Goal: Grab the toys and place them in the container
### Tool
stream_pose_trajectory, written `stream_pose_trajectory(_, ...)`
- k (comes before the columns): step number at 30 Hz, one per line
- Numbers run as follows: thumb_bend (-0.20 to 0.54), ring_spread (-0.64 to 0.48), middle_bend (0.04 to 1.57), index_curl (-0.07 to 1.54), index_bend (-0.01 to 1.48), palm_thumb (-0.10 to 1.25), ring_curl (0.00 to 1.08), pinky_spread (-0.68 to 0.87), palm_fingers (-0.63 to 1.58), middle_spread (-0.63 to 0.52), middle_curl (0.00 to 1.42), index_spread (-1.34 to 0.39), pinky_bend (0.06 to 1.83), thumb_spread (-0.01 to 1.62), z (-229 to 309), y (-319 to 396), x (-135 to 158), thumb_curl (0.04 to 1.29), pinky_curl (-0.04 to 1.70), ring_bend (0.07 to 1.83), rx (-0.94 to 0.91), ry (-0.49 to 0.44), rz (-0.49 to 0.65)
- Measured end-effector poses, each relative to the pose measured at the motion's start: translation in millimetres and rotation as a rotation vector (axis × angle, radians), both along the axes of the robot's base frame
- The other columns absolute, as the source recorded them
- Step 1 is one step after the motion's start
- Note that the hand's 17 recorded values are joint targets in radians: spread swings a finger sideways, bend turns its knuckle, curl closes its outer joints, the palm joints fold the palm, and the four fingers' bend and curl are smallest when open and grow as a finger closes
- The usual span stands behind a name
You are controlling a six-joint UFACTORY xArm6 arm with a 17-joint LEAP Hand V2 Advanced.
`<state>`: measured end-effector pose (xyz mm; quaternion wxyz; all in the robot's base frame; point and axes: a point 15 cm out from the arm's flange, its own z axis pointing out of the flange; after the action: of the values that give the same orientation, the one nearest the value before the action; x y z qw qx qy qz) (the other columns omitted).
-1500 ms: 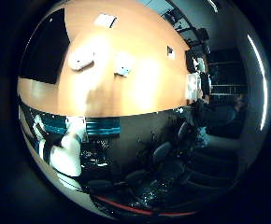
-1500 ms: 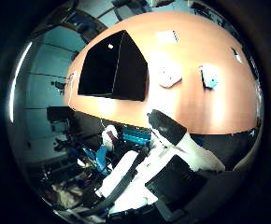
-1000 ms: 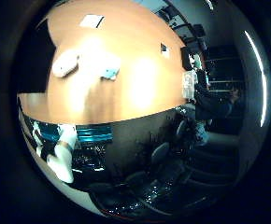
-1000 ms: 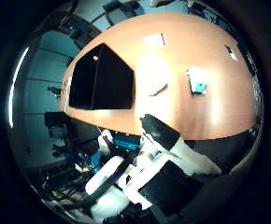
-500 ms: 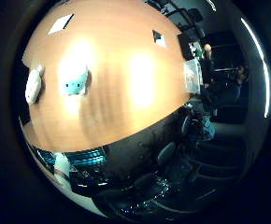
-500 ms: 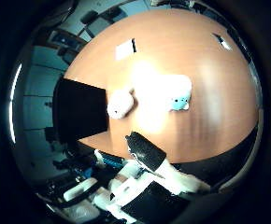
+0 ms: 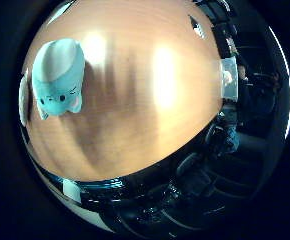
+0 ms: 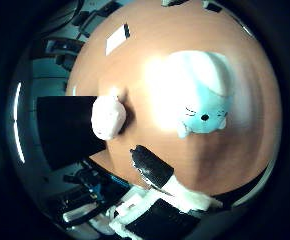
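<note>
No legible text, label, number or sign was found in either palm view. A white sheet (image 8: 117, 39) lay on the wooden table (image 8: 245, 150) toward the upper left of the thumb-side frame, with a dark patch at one end; any print on it was too small to read. The light blue plush toy (image 8: 202, 97) carried only a stitched face, no lettering. The white plush toy (image 8: 108, 116) and the black container (image 8: 65, 130) showed no markings that could be made out.

palm views | facing table (image 7: 150, 115) closely | shared: blue toy (image 8: 202, 102)
</note>
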<state>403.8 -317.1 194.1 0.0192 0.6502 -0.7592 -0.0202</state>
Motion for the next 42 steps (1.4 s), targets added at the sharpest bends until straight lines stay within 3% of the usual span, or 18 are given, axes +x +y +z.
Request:
stream_pose_trajectory(14, -0.021, 0.17, 0.22, 0.29, 0.16, 0.41, 0.24, 0.42, 0.28, -0.01, 0.33, -0.36, 0.37, 1.1, -60.6, 2.3, 3.4, 0.25, 0.27, 0.34, 0.033, 0.066, 0.001)
stream_pose_trajectory(18, -0.015, 0.04, 0.28, 0.28, 0.17, 0.46, 0.26, 0.39, 0.5, -0.09, 0.35, -0.34, 0.37, 1.09, -66.7, 2.5, 1.9, 0.27, 0.25, 0.5, 0.037, 0.077, 0.005)
stream_pose_trajectory(21, -0.007, -0.14, 0.37, 0.31, 0.21, 0.53, 0.3, 0.22, 0.84, -0.18, 0.38, -0.35, 0.39, 1.1, -66.5, 2.3, 2.0, 0.28, 0.22, 0.68, 0.036, 0.077, 0.009)
stream_pose_trajectory(22, 0.0, -0.18, 0.45, 0.32, 0.22, 0.57, 0.33, 0.08, 1.18, -0.21, 0.41, -0.37, 0.51, 1.11, -65.1, 2.1, 2.2, 0.29, 0.25, 0.76, 0.035, 0.075, 0.011)
stream_pose_trajectory(23, 0.002, -0.22, 0.56, 0.37, 0.29, 0.62, 0.38, -0.1, 1.29, -0.23, 0.47, -0.38, 0.67, 1.11, -62.4, 1.9, 2.6, 0.3, 0.31, 0.84, 0.032, 0.071, 0.012)
stream_pose_trajectory(25, 0.002, -0.24, 0.75, 0.47, 0.46, 0.7, 0.45, -0.22, 1.38, -0.24, 0.56, -0.39, 0.86, 1.12, -55.2, 0.8, 4.3, 0.31, 0.39, 0.98, 0.024, 0.059, 0.013)
stream_pose_trajectory(29, -0.003, -0.24, 1.06, 0.68, 0.79, 0.81, 0.58, -0.24, 1.21, -0.23, 0.72, -0.39, 1.16, 1.13, -21.6, -3.1, 9.6, 0.34, 0.56, 1.23, -0.013, 0.008, 0.014)
stream_pose_trajectory(33, 0.022, -0.24, 1.22, 0.82, 0.98, 0.95, 0.66, -0.21, 1.11, -0.21, 0.81, -0.34, 1.31, 1.18, 24.3, -8.5, 12.2, 0.38, 0.67, 1.35, -0.059, -0.064, 0.009)
stream_pose_trajectory(37, 0.012, -0.24, 1.27, 0.89, 1.05, 1.02, 0.71, -0.2, 1.06, -0.19, 0.85, -0.3, 1.35, 1.19, 78.9, -5.9, 2.4, 0.42, 0.75, 1.39, -0.105, -0.118, 0.004)
stream_pose_trajectory(42, -0.01, -0.24, 1.31, 0.92, 1.06, 1.05, 0.75, -0.18, 1.05, -0.17, 0.86, -0.27, 1.32, 1.19, 136.5, 26.3, -36.9, 0.47, 0.83, 1.39, -0.084, -0.084, 0.004)
